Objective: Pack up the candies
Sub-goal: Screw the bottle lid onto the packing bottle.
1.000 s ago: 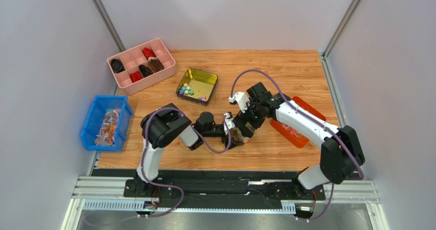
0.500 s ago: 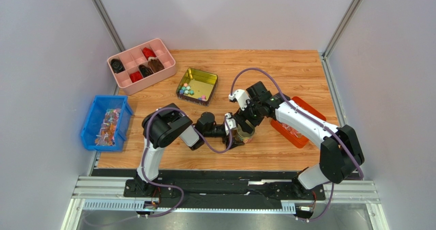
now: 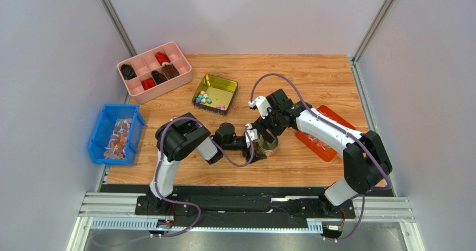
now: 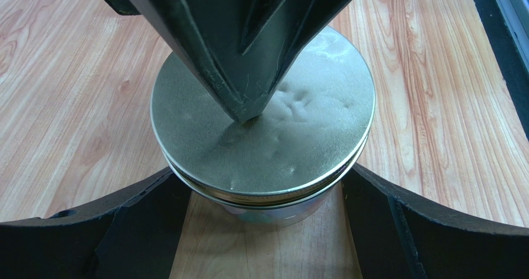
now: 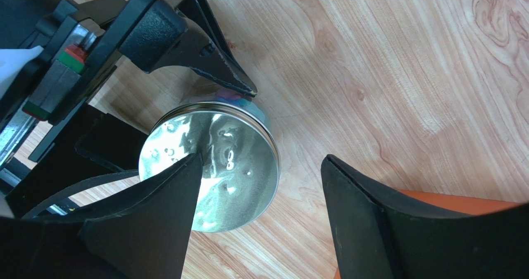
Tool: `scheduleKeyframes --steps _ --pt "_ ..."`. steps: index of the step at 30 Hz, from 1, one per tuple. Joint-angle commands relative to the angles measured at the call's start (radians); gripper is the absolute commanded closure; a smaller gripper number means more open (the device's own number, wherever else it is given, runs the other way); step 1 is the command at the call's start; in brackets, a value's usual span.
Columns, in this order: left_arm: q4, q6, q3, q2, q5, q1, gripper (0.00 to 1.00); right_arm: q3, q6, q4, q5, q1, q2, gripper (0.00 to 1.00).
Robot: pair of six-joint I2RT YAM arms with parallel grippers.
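From above, we see the candies (image 3: pixel 206 99) lying loose in a gold tin (image 3: pixel 222 85) on the counter (image 3: pixel 324 72), well apart from the jar (image 3: pixel 269 147), which stands upright. As little stars they have no long axis and point no way, while the jar's axis runs straight up. The left claw (image 3: pixel 258 145) reaches in from the side and the right claw (image 3: pixel 267 133) hangs over the top. In the left wrist view, the left claw's jaws stand wide on either side of the jar, and we cannot tell whether they press. One right fingertip (image 4: pixel 245 105) seems to touch the lid (image 4: pixel 310 136) near its middle. In the right wrist view, the right claw's jaws are apart and off-centre, one over the lid, the other beyond its rim. We judge that closing from here could scrape the lid or shove the jar over if the left hold is loose.
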Motion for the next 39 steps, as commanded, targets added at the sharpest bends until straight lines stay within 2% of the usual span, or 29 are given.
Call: scheduleKeyframes --steps 1,5,12,16,18,33,35,39 --pt "0.060 0.022 0.022 -0.014 0.016 -0.020 0.05 -0.005 -0.001 0.031 0.039 0.039 0.033 0.27" --pt "0.062 0.022 0.022 -0.016 0.008 -0.020 0.05 -0.002 -0.012 0.022 0.040 0.026 -0.024 0.27" --pt "0.066 0.012 0.025 -0.018 -0.007 -0.022 0.08 0.007 -0.052 -0.054 -0.098 -0.006 -0.089 0.28" --pt "0.065 0.013 0.026 -0.019 -0.004 -0.020 0.12 0.004 -0.064 -0.067 -0.142 -0.018 -0.067 0.40" --pt "0.063 0.016 0.026 -0.021 -0.005 -0.020 0.14 0.006 -0.069 -0.070 -0.161 -0.032 -0.056 0.43" --pt "0.023 0.019 0.043 -0.024 -0.010 -0.022 0.26 0.003 -0.085 -0.087 -0.245 -0.106 -0.021 0.45" --pt "0.025 0.018 0.043 -0.024 -0.018 -0.022 0.27 0.006 -0.093 -0.104 -0.273 -0.107 -0.012 0.48" --pt "0.028 0.019 0.043 -0.024 -0.022 -0.020 0.27 0.009 -0.098 -0.123 -0.285 -0.110 0.002 0.59"
